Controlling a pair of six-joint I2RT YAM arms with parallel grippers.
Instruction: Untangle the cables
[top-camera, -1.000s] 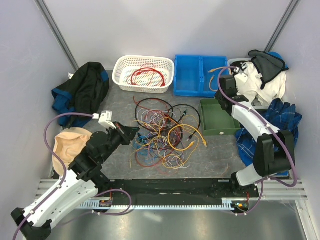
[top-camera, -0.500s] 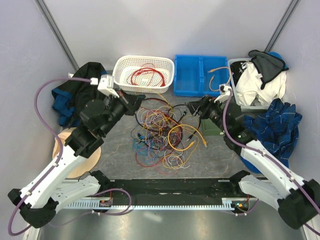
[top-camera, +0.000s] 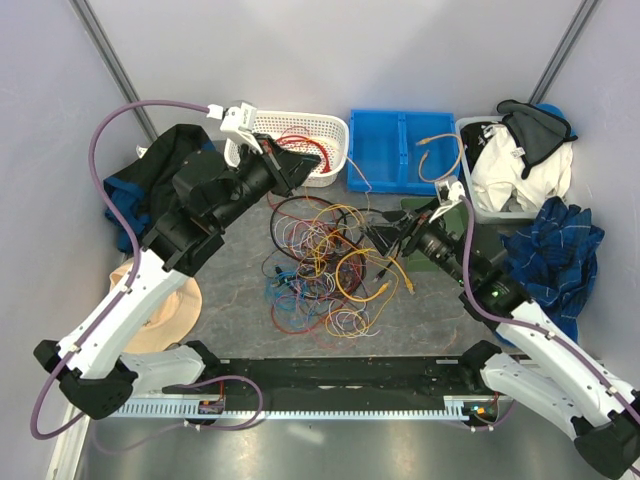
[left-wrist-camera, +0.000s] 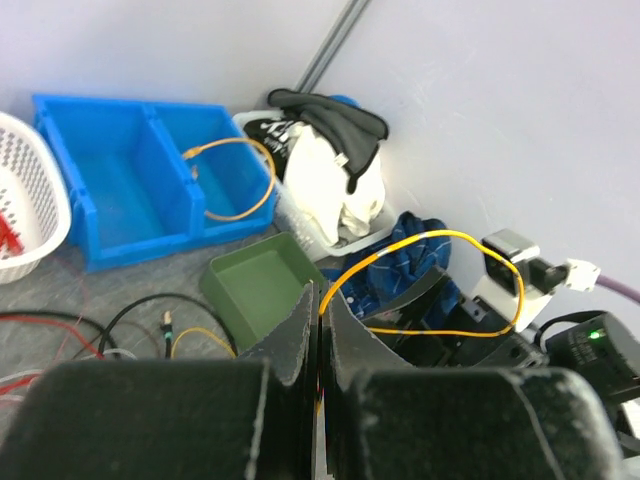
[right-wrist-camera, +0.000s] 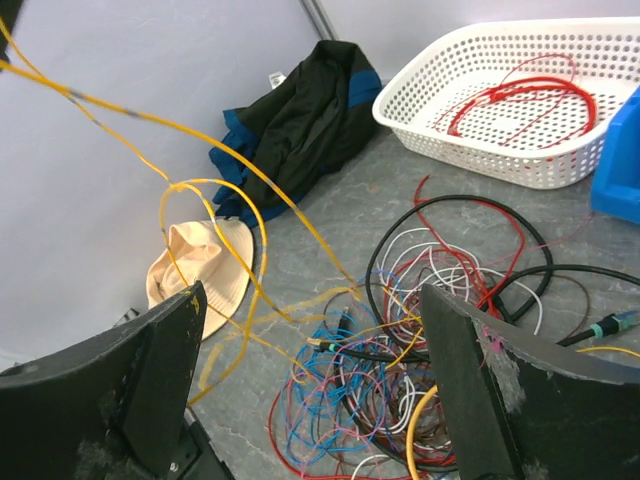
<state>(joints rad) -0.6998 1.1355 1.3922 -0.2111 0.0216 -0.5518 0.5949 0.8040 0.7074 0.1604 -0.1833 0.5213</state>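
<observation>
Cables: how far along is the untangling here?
Early. Done: one red cable lies in the white basket, an orange cable in the blue bin. In hand: the left gripper is shut on a yellow-orange cable; the right gripper hangs open. Left: the main tangle on the table.

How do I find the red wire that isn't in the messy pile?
At the back of the grey table sits a white holey basket. Inside lies the red cable. Unlike the many-coloured tangle in front, it's coiled neatly, all red.
</observation>
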